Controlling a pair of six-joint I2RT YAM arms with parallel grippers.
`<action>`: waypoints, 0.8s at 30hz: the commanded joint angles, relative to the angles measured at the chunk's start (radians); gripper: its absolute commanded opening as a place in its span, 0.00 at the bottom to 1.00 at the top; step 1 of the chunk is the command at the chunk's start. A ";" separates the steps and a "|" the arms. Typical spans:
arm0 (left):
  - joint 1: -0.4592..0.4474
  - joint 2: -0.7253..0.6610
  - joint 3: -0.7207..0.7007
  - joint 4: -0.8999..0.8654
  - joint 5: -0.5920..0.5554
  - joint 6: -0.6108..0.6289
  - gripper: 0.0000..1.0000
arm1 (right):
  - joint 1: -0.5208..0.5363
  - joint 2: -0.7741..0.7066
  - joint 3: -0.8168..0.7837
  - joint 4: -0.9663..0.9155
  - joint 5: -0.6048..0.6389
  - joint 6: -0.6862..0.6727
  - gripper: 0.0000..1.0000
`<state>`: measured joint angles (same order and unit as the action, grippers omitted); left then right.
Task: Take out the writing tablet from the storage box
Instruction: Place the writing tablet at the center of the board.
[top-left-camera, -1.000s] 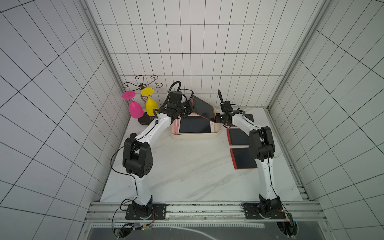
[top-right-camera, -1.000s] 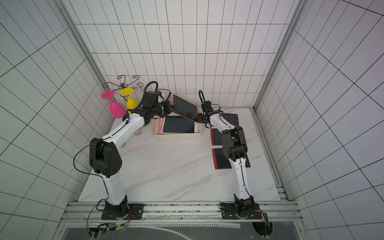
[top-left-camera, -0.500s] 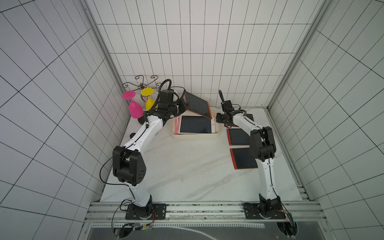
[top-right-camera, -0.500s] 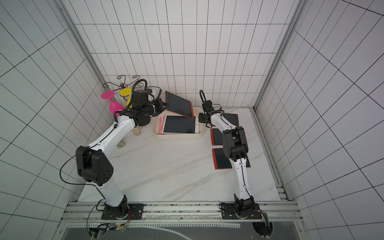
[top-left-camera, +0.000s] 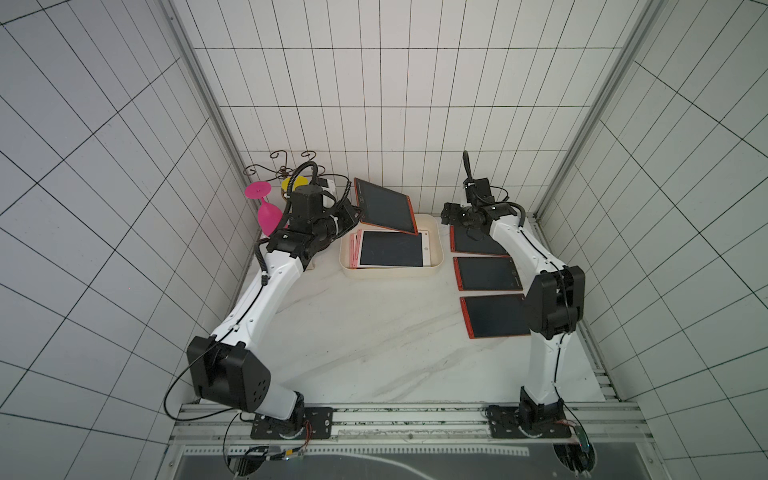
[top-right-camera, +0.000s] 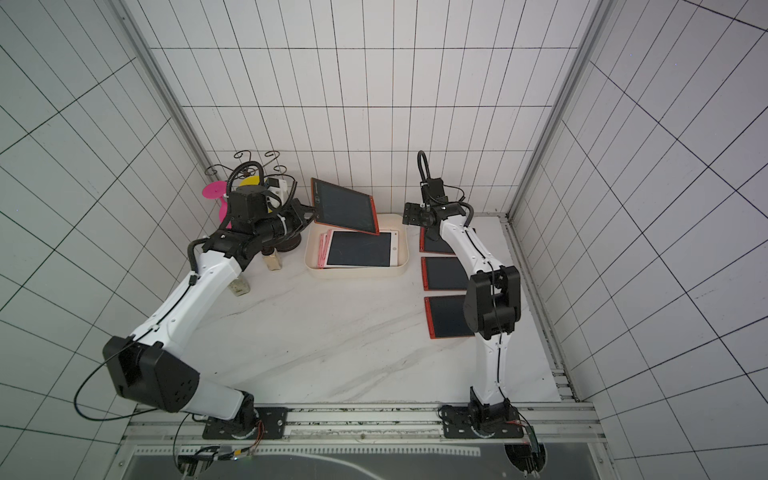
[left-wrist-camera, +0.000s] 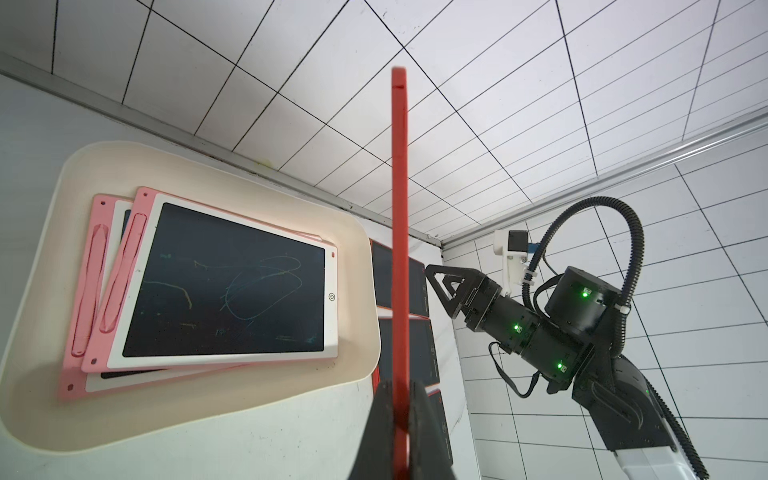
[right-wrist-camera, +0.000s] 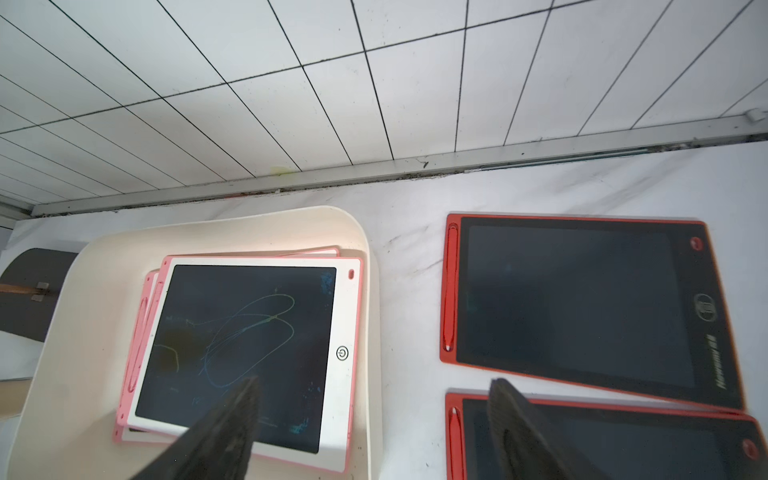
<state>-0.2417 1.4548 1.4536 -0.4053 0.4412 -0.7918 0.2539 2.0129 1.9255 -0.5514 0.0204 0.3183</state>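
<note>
The cream-white storage box (top-left-camera: 390, 272) (top-right-camera: 357, 272) stands at the back of the table. My left gripper (top-left-camera: 356, 212) (top-right-camera: 312, 212) is shut on the left edge of a red writing tablet (top-left-camera: 384, 205) (top-right-camera: 345, 204), held tilted in the air above the box's back half. In the left wrist view this tablet (left-wrist-camera: 399, 249) shows edge-on between the shut fingers (left-wrist-camera: 419, 415). Pink-and-white tablets (top-left-camera: 390, 248) (left-wrist-camera: 224, 282) (right-wrist-camera: 245, 345) lie stacked in the box. My right gripper (top-left-camera: 446, 214) (right-wrist-camera: 374, 384) hangs open and empty just right of the box's rim (right-wrist-camera: 365, 249).
Three red tablets (top-left-camera: 473, 243) (top-left-camera: 486, 272) (top-left-camera: 496, 316) lie in a row on the table right of the box, under my right arm. A pink goblet (top-left-camera: 268, 212), a yellow one (top-left-camera: 291, 183) and a wire rack stand at the back left. The tiled back wall is close behind.
My left arm has swung back to the left, lifting the red tablet up off the box. My right gripper has gone from shut to open.
</note>
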 joint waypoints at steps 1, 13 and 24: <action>-0.001 -0.089 -0.072 0.029 0.090 -0.048 0.00 | -0.045 -0.098 0.012 -0.117 -0.031 0.020 0.90; -0.274 -0.351 -0.374 -0.046 0.111 -0.223 0.00 | -0.171 -0.424 -0.219 -0.172 -0.220 0.044 0.92; -0.676 -0.381 -0.568 0.098 -0.176 -0.498 0.00 | -0.210 -0.548 -0.355 -0.182 -0.297 0.059 0.92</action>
<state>-0.8700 1.0775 0.8856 -0.4122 0.3832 -1.1797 0.0563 1.5066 1.6241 -0.7074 -0.2371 0.3698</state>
